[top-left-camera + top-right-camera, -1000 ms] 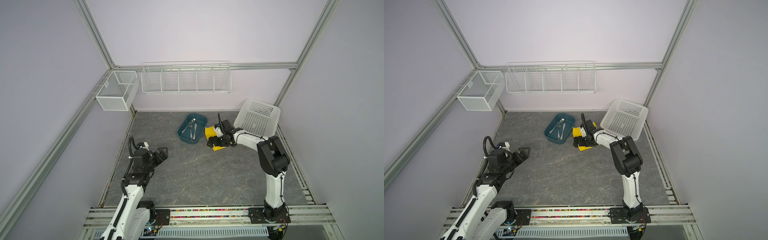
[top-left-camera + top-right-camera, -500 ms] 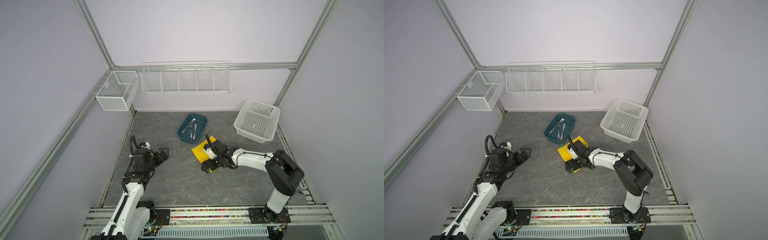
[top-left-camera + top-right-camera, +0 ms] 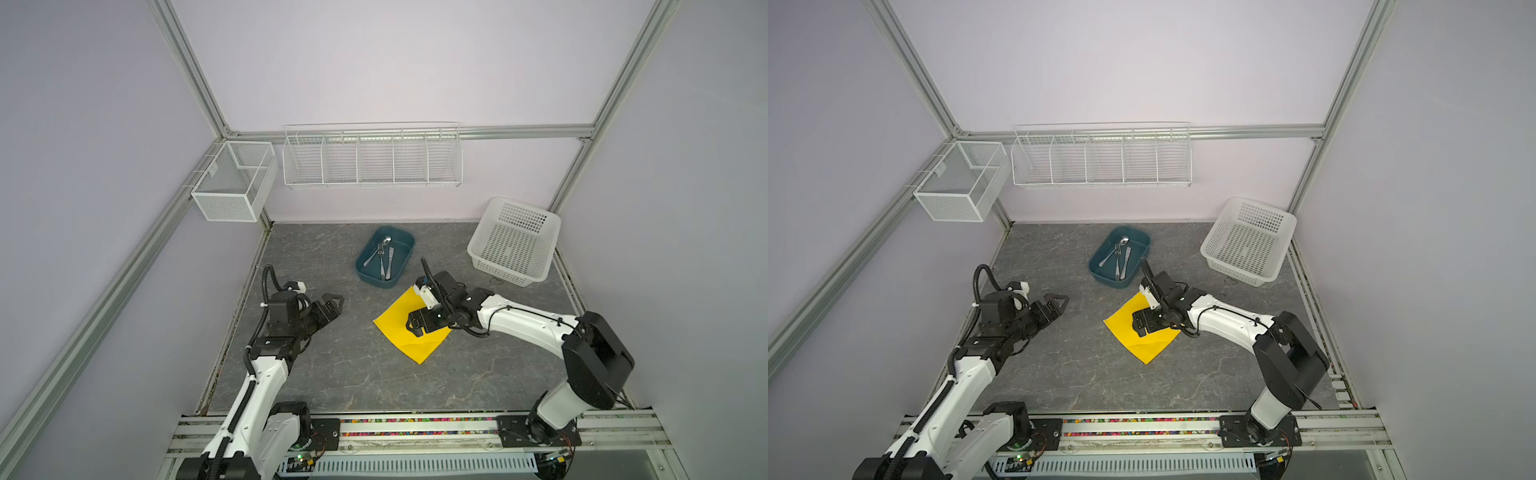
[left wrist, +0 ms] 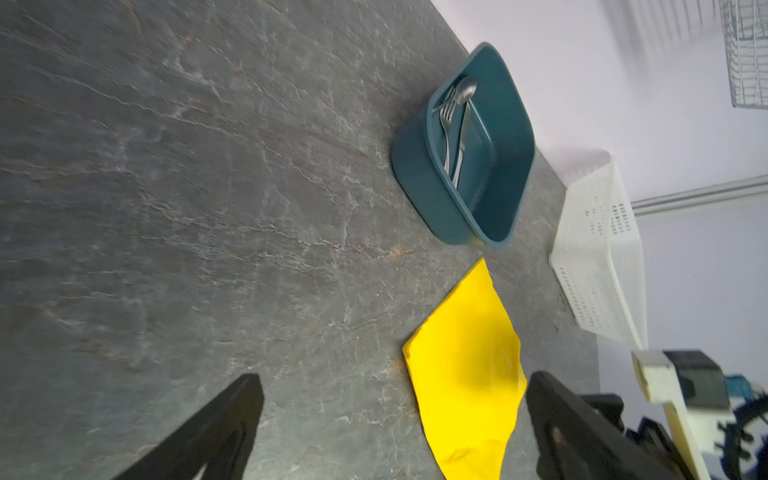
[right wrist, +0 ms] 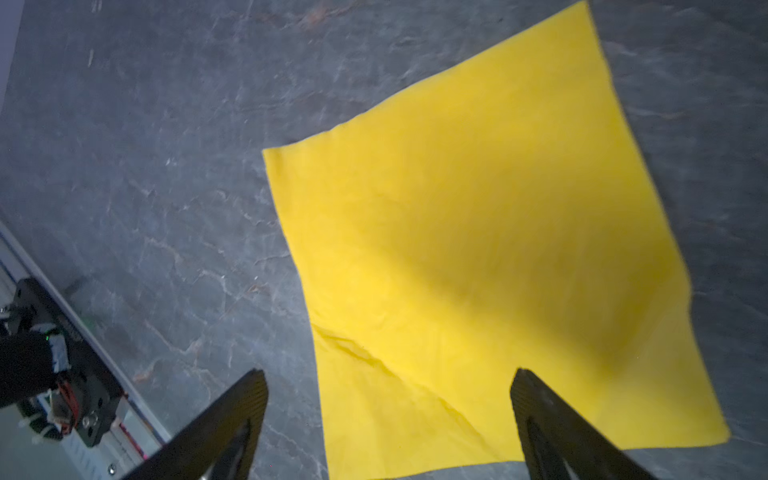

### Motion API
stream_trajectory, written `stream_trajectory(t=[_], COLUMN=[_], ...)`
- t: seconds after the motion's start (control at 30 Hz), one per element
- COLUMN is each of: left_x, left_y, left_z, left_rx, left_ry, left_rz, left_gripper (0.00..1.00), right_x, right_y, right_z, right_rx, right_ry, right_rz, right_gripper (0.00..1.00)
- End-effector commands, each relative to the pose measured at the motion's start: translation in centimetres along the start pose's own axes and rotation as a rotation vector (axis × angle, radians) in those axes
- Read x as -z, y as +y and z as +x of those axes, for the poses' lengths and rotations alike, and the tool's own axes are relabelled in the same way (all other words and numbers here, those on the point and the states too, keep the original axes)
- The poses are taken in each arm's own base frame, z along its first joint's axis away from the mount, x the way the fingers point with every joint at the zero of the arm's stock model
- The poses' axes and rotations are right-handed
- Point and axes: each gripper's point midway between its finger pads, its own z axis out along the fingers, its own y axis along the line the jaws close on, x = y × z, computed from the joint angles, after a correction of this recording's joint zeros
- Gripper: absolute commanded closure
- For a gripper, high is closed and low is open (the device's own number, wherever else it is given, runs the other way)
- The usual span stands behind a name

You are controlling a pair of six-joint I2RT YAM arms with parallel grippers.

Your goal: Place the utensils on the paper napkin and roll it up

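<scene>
1. A white mesh box (image 3: pixel 232 187) hung on the left wall, and a white wire rack (image 3: pixel 372 160) hung beside it on the back wall. Both sat above the grey worktop (image 3: pixel 332 374).
2. The left pincer (image 3: pixel 334 303) was released, with its jaws wide apart and nothing between them. It was held over bare worktop on the left side and pointed toward the middle. It was well apart from the tray and the napkin.
3. A dark teal tray (image 3: pixel 374 278) stood near the back of the worktop, about midway across. The utensils (image 3: pixel 384 259) lay inside it, close together along its length. In the left wrist view the spoon bowl and fork tines (image 4: pixel 455 95) sat at the same end of the tray. Neither pincer touched them.
4. The paper napkin (image 3: pixel 397 322) lay unfolded and flat on the worktop, just in front of the tray. One corner pointed at the tray and stopped just short of it. In the right wrist view a crease crossed the sheet (image 5: pixel 478 249) near one corner.
5. The right pincer (image 3: pixel 419 322) was released, jaws wide, grasping nothing. It was positioned over the right part of the napkin. In the right wrist view one of its fingers (image 5: pixel 552 424) stood over the yellow sheet and the other over bare worktop beside the sheet's edge. Contact with the paper could not be determined.
6. A white perforated basket (image 3: pixel 507 270) stood at the right rear corner, well apart from the napkin.
</scene>
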Motion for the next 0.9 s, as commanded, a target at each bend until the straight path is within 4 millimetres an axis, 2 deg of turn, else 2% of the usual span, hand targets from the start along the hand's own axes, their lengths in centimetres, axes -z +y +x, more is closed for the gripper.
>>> stream_trajectory(t=[0.0, 0.2, 0.37, 0.6, 0.73, 0.8, 0.83, 0.87], left_x=[0.0, 0.0, -0.3, -0.8, -1.8, -2.8, -3.3, -3.9], left_y=[-1.7, -1.6, -1.8, -2.3, -4.0, -4.9, -5.4, -5.9], left_z=[0.3, 0.4, 0.5, 0.3, 0.6, 0.7, 0.8, 0.8], left_rx=[-0.02, -0.022, -0.015, -0.023, -0.082, -0.098, -0.102, -0.109], left_ry=[0.056, 0.056, 0.082, 0.099, 0.143, 0.165, 0.181, 0.196], left_rz=[0.074, 0.072, 0.078, 0.064, 0.047, 0.053, 0.056, 0.054], left_gripper=[0.01, 0.01, 0.02, 0.05, 0.06, 0.08, 0.1, 0.11], right_x=[-1.3, -3.5, -4.4, -3.7, -3.0, -2.8, -2.8, -2.7], right_y=[-1.0, -1.5, -2.0, -1.9, -1.6, -1.3, -2.1, -2.2], right_z=[-0.3, 0.5, 3.5, 8.3, 10.9, 11.1, 12.3, 12.5], right_rx=[-0.049, -0.081, -0.099, -0.07, -0.049, -0.035, -0.043, -0.057], right_ry=[0.026, 0.084, 0.153, 0.233, 0.268, 0.267, 0.292, 0.293], right_rz=[0.021, 0.023, 0.029, 0.072, 0.102, 0.113, 0.141, 0.15], right_gripper=[0.05, 0.03, 0.03, 0.03, 0.03, 0.03, 0.03, 0.03])
